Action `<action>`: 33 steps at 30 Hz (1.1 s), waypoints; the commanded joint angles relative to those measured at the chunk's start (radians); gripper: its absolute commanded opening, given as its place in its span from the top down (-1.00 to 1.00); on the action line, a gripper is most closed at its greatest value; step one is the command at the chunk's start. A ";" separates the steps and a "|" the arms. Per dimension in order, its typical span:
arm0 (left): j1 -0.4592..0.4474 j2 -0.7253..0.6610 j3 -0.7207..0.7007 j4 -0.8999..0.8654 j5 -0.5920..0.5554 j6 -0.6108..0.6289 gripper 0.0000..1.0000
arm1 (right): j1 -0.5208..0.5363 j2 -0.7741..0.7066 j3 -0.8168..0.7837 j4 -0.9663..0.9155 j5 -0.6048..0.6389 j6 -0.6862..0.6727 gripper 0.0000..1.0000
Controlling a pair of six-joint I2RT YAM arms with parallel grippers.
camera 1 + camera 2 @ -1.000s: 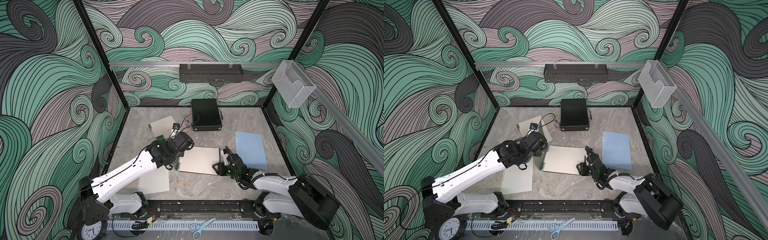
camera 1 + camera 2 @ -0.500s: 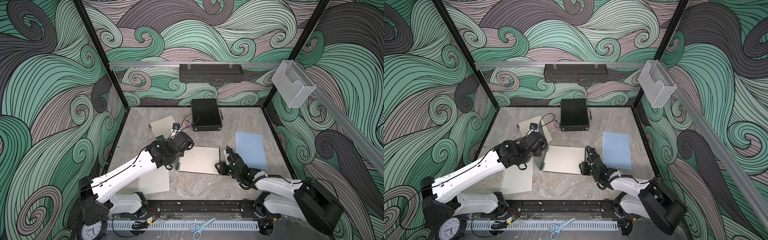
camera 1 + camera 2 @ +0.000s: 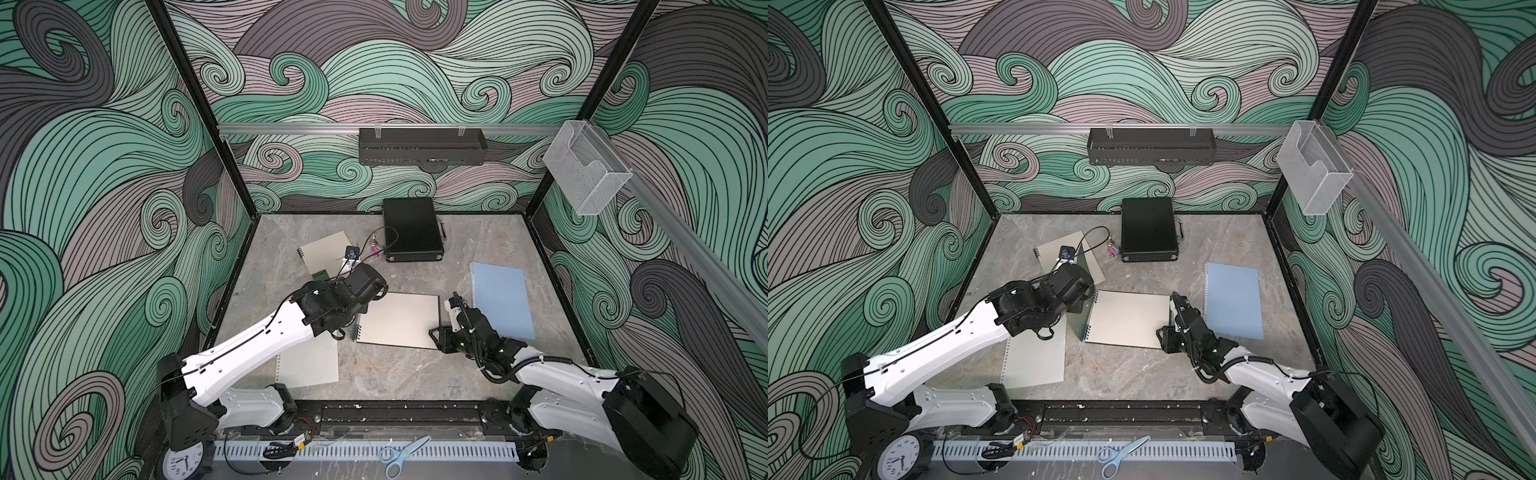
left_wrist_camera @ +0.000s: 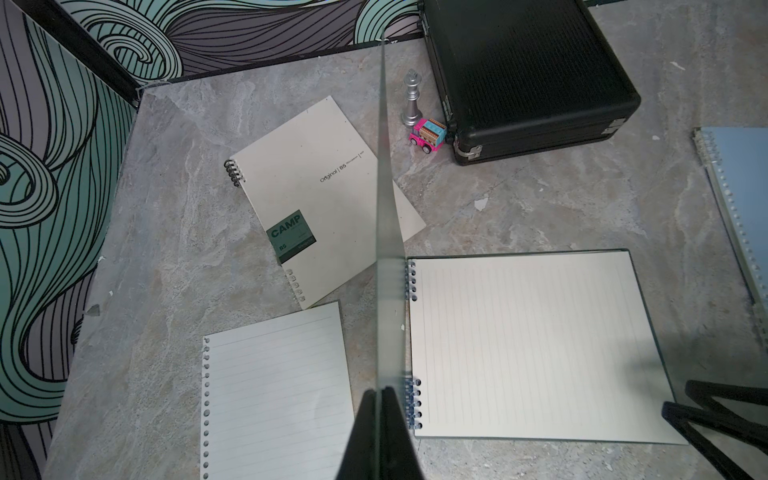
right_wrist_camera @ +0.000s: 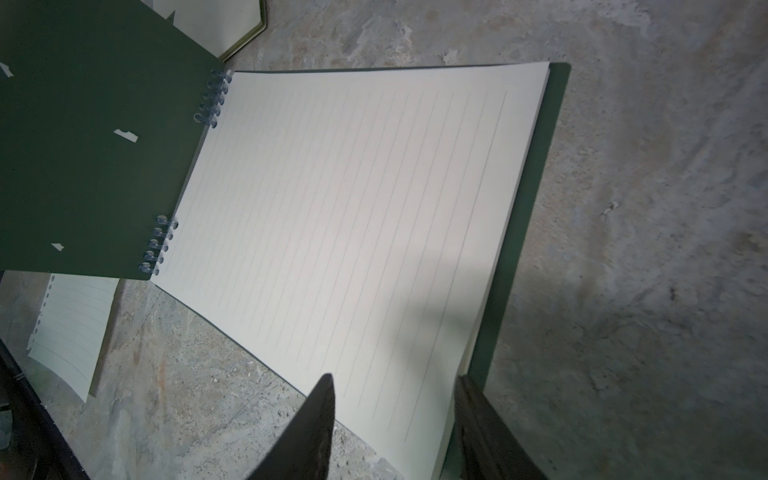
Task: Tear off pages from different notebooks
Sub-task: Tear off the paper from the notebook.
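The dark green notebook [image 3: 399,320] lies open mid-table with a lined page [image 5: 340,216] up. Its green cover [image 3: 1082,299] stands upright, seen edge-on in the left wrist view, and my left gripper [image 4: 382,392] is shut on that cover at its raised free edge. My right gripper [image 5: 395,378] is open at the notebook's near right corner [image 3: 436,336], one finger on each side of the page corner. A loose page [image 3: 309,365] with punched holes lies to the near left. The beige notebook [image 4: 324,187] is closed at the back left and the light blue notebook [image 3: 503,299] at the right.
A black hard case [image 3: 411,235] sits at the back wall. A silver chess piece [image 4: 411,99] and a pink toy car [image 4: 428,135] stand beside it. Scissors [image 3: 401,455] and a clock [image 3: 180,463] lie on the front rail, outside the table.
My right gripper has shifted slightly along the open notebook's right edge. The left gripper keeps the green cover upright in the same place.
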 commanded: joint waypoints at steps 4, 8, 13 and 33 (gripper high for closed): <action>0.008 -0.004 0.014 -0.001 -0.021 0.017 1.00 | 0.006 0.014 0.001 -0.022 -0.020 -0.039 0.07; 0.008 -0.004 0.014 -0.004 -0.022 0.017 1.00 | 0.005 0.024 0.004 -0.024 -0.024 -0.043 0.08; 0.007 -0.006 0.014 -0.005 -0.022 0.017 1.00 | 0.006 0.029 0.007 -0.018 -0.031 -0.048 0.08; 0.011 -0.012 0.009 -0.004 -0.023 0.015 1.00 | 0.012 0.048 0.015 -0.013 -0.038 -0.051 0.14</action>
